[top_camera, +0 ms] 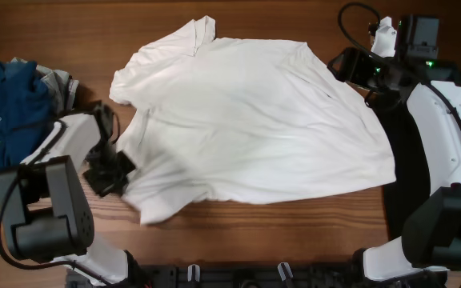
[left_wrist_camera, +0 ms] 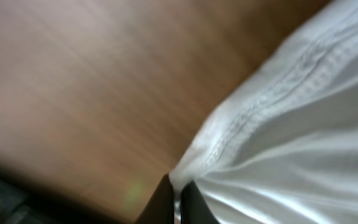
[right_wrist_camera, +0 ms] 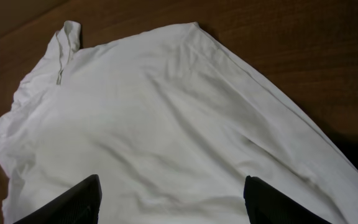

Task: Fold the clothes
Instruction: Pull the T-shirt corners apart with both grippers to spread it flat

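Observation:
The white T-shirt (top_camera: 254,128) lies spread across the wooden table with its plain side up; no black print shows. My left gripper (top_camera: 121,170) is at the shirt's lower left edge, shut on a pinch of its stitched hem (left_wrist_camera: 229,134), as the left wrist view (left_wrist_camera: 179,202) shows. My right gripper (top_camera: 344,66) hovers open and empty above the shirt's upper right part; its two fingers (right_wrist_camera: 173,199) frame bare white cloth (right_wrist_camera: 166,118).
A blue garment (top_camera: 6,108) with a grey one (top_camera: 58,82) lies heaped at the table's left edge. A black mat (top_camera: 402,152) lies under the right arm. Bare wood (top_camera: 70,32) shows along the far side and in front of the shirt.

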Robot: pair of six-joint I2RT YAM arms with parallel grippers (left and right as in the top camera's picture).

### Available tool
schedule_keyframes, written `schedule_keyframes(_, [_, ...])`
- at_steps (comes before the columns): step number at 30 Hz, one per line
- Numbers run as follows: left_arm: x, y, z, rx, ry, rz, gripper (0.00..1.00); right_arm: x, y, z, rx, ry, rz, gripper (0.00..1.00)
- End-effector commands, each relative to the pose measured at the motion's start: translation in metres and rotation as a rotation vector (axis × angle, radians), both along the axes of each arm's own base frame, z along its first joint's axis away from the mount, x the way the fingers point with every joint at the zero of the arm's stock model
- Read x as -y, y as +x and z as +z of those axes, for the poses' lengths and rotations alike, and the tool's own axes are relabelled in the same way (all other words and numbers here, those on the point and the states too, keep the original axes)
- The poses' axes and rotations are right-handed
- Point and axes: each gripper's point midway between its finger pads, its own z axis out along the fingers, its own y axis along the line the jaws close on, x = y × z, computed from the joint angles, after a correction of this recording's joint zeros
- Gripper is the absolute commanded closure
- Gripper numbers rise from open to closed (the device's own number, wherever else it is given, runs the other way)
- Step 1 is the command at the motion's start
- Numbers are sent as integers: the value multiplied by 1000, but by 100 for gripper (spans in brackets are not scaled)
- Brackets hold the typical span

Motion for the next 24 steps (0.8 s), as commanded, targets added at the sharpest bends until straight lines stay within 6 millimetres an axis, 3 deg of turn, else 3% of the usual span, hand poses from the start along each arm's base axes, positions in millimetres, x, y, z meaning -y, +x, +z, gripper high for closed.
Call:
schedule_keyframes(1, [-53, -30, 11, -87, 204, 171, 96, 5, 4, -3, 4, -35, -10, 27])
schedule_keyframes(5, [-61, -36, 10, -86, 169, 246, 96, -2, 12, -13, 7, -40, 14, 27])
schedule_keyframes(8, [-62, -36, 10, -87, 164, 236, 96, -31, 34, -45, 36, -61, 114, 35])
schedule_keyframes(9, [-63, -33, 9, -73, 167, 238, 92, -42, 44, -61, 45, -65, 138, 36])
schedule_keyframes(10, [-63, -31, 8, -65, 168, 240, 68, -52, 52, -74, 49, -64, 155, 36])
schedule_keyframes(12, [-64, -28, 8, -49, 167, 243, 47, -82, 61, -115, 32, -55, 215, 36])
schedule_keyframes(14, [-64, -26, 7, -39, 169, 244, 33, -110, 63, -146, 35, -88, 286, 33])
schedule_keyframes(15, [-65, -25, 7, -38, 170, 245, 24, -111, 66, -156, 40, -155, 271, 31])
schedule_keyframes(16, [-65, -25, 7, -38, 169, 245, 18, -97, 74, -164, 54, -314, 197, 28])
schedule_keyframes(18, [-64, -25, 7, -39, 169, 244, 18, -88, 89, -159, 122, -429, 157, 26])
schedule_keyframes(20, [-62, -24, 6, -35, 154, 247, 20, -93, 106, -144, 219, -432, 159, 27])
schedule_keyframes(24, [-54, -13, 2, 19, 85, 231, 23, -92, 115, -137, 254, -399, 114, 30])
